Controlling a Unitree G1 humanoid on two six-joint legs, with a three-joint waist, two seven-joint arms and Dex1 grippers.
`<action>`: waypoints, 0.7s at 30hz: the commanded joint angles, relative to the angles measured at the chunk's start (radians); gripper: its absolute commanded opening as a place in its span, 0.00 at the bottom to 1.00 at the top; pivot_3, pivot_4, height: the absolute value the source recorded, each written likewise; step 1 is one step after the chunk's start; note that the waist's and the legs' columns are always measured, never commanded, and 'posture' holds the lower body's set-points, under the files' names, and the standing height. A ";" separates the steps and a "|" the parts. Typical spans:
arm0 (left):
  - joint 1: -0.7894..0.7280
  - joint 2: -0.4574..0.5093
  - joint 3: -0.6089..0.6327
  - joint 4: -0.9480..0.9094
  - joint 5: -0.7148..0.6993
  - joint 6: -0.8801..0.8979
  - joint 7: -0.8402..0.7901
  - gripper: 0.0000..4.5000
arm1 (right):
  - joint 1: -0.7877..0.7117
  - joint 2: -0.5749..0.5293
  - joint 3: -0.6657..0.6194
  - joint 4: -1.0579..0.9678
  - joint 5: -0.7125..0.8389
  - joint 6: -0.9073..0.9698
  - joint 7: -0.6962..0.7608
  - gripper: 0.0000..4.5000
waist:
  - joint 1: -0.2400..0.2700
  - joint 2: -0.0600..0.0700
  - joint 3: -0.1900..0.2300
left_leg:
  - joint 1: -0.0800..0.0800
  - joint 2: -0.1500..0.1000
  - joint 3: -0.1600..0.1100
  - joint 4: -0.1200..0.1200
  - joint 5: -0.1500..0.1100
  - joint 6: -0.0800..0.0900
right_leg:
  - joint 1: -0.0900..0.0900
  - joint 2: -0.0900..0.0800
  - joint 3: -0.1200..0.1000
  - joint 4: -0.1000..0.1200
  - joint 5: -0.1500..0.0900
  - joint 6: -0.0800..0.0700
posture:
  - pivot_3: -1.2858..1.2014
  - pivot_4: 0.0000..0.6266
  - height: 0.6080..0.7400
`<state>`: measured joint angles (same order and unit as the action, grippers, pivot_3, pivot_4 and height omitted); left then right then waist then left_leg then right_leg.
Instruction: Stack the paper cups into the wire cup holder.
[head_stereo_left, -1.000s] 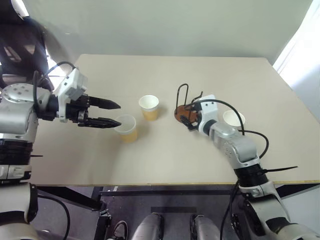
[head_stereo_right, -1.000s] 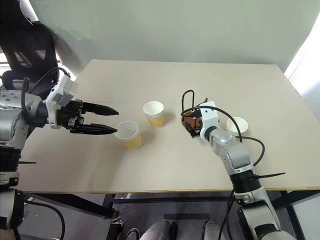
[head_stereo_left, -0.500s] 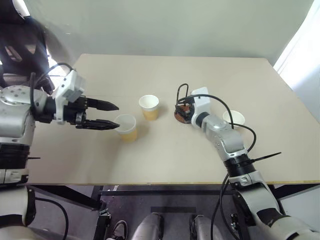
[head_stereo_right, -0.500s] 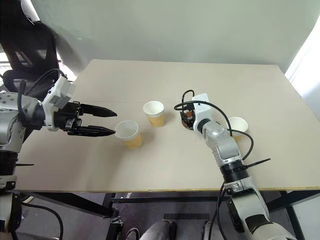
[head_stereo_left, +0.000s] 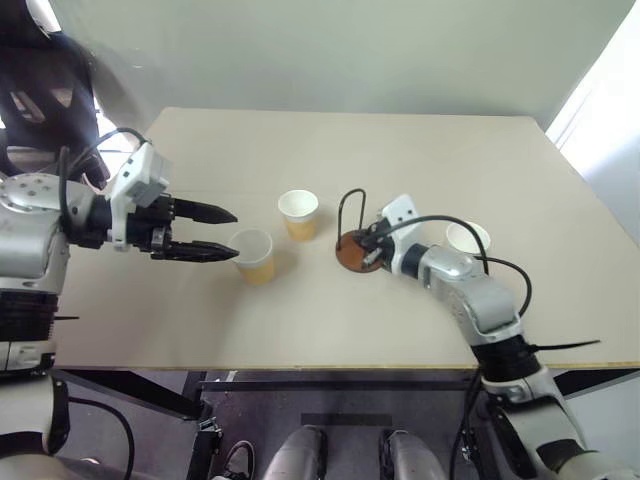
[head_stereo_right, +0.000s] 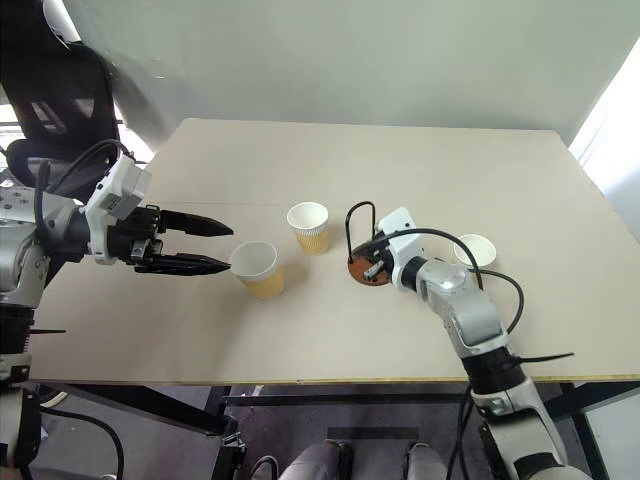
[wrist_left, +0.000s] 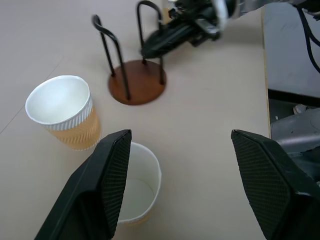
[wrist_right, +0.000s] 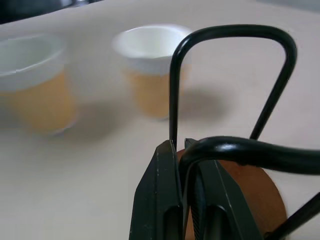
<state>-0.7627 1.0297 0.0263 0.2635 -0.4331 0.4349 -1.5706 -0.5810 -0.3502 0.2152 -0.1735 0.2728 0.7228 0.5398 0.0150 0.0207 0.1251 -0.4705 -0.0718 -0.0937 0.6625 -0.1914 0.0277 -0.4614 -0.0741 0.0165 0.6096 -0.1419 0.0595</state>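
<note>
While upright, wire cup holder (head_stereo_left: 352, 240) shows dark loops, reddish-brown disc.

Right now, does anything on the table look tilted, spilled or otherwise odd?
Nothing is spilled or tipped. All three paper cups stand upright, and the wire cup holder holds none. One odd point: the right gripper is shut on one of the holder's wire loops.

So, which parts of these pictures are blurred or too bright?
Right wrist view: both paper cups are soft, the wire cup holder loop sharp. Left eye view: bright light washes out the upper right corner; a dark blurred shape sits at upper left.
</note>
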 joint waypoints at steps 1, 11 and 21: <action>-0.038 0.001 0.006 0.002 0.000 -0.017 -0.024 0.76 | 0.024 -0.052 0.012 -0.156 0.061 0.065 0.085 0.01 | 0.000 0.000 0.000 | 0.000 0.000 0.000 0.000 0.000 0.000 | 0.000 0.000 0.000 0.000 0.000 0.000 | 0.52 0.24 1.00; -0.097 -0.030 -0.045 0.057 0.023 -0.046 -0.043 0.76 | 0.087 -0.145 0.068 -0.284 0.119 0.041 0.247 0.01 | -0.003 -0.001 0.000 | 0.001 0.002 -0.001 -0.002 0.003 0.006 | 0.000 0.001 -0.001 0.001 0.002 -0.004 | 0.52 0.24 1.00; -0.109 -0.018 -0.067 0.066 0.014 -0.053 -0.044 0.76 | 0.102 -0.161 0.083 -0.274 0.113 -0.006 0.313 0.01 | -0.002 -0.002 0.000 | 0.000 0.002 -0.001 -0.002 0.004 0.007 | 0.000 0.001 -0.001 0.000 0.003 -0.006 | 0.52 0.24 1.00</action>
<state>-0.8482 0.9935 -0.0531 0.3360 -0.4071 0.3976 -1.5792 -0.4774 -0.5079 0.2991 -0.4172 0.3791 0.7458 0.8383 0.0126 0.0191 0.1251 -0.4703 -0.0703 -0.0947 0.6600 -0.1873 0.0347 -0.4616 -0.0731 0.0155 0.6097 -0.1390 0.0536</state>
